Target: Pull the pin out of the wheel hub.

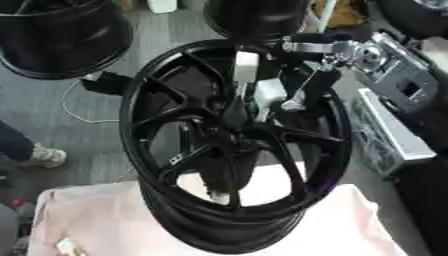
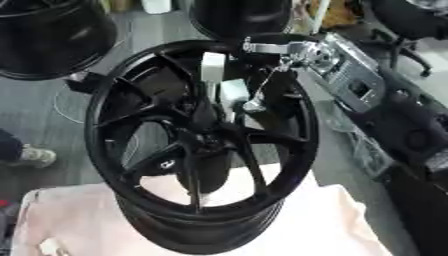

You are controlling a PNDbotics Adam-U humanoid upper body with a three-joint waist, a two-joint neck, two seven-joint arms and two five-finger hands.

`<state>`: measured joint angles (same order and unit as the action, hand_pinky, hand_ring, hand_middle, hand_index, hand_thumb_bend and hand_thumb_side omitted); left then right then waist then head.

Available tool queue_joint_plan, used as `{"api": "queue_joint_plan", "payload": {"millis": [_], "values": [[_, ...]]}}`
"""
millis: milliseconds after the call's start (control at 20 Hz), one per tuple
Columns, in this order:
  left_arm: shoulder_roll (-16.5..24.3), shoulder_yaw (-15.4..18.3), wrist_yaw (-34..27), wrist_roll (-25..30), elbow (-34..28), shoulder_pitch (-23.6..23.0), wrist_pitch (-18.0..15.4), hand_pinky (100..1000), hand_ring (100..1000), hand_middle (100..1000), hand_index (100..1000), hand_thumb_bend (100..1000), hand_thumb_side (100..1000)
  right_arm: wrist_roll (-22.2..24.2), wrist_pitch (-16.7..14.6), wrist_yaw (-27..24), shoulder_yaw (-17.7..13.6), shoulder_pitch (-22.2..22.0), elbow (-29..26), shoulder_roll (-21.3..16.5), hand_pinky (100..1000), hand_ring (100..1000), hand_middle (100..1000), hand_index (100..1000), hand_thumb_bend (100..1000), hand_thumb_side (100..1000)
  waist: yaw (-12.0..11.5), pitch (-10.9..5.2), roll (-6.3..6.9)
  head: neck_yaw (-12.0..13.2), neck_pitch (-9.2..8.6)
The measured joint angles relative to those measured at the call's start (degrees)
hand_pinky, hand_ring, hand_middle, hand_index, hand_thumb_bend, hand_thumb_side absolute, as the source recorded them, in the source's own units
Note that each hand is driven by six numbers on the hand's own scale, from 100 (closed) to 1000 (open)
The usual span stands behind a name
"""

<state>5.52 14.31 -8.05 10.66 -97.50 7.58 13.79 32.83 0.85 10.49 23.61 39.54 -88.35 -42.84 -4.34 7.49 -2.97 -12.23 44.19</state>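
Note:
A black multi-spoke wheel (image 1: 175, 125) lies flat on a table draped in pink cloth (image 1: 87, 220). My right arm comes in from the upper right, over the rim. Its hand (image 1: 249, 82), silver metal and black, reaches toward a white-headed object just right of the hub (image 1: 234, 120). The hand's hold is unclear. I cannot make out the pin itself. A dark long shape with a pale tip (image 1: 219, 197) hangs below the hub between the lower spokes. My left hand does not show.
Another black wheel (image 1: 52, 40) lies on the floor at upper left and a third (image 1: 258, 17) behind the top rim. A pale box in clear plastic stands to the right. A person's shoe (image 1: 44, 156) is at the left edge.

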Motion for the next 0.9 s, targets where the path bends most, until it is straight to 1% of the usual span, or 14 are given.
{"api": "queue_joint_plan", "payload": {"millis": [200, 400, 650, 800, 900], "values": [[0.0, 0.0, 0.0, 0.0, 0.0, 0.0, 0.0, 479, 527, 617, 704, 347, 938, -0.98, -0.11, 0.06, -0.92, -0.02, -0.53, -0.2, 174, 229, 375, 507, 100, 100, 0.0, 0.0, -0.04, 0.0, 0.0], [0.0, 0.0, 0.0, 0.0, 0.0, 0.0, 0.0, 480, 527, 616, 704, 347, 938, -2.38, -0.22, 0.27, -3.02, 0.59, -1.23, -0.67, 175, 229, 372, 505, 100, 100, 0.04, -0.01, -0.14, 0.0, 0.0], [0.0, 0.0, 0.0, -0.01, 0.0, 0.0, 0.01, 480, 527, 616, 704, 347, 938, -4.17, 0.39, 0.39, -5.88, 2.57, -1.24, -2.42, 177, 230, 373, 504, 100, 100, 0.2, -0.03, -0.39, 0.0, 0.0], [0.02, 0.0, 0.0, -0.01, 0.01, 0.0, 0.02, 480, 527, 617, 704, 347, 939, -6.13, 0.89, 1.34, -8.65, 3.55, -0.97, -4.28, 177, 230, 373, 504, 100, 100, 0.51, -0.05, -0.65, 0.05, 0.0], [0.06, 0.02, 0.0, -0.03, 0.01, -0.02, 0.03, 480, 527, 617, 704, 347, 938, -8.18, 1.47, 1.66, -11.09, 3.62, -0.04, -5.51, 175, 228, 369, 503, 100, 100, 0.77, -0.06, -0.86, 0.14, 0.0]]}}
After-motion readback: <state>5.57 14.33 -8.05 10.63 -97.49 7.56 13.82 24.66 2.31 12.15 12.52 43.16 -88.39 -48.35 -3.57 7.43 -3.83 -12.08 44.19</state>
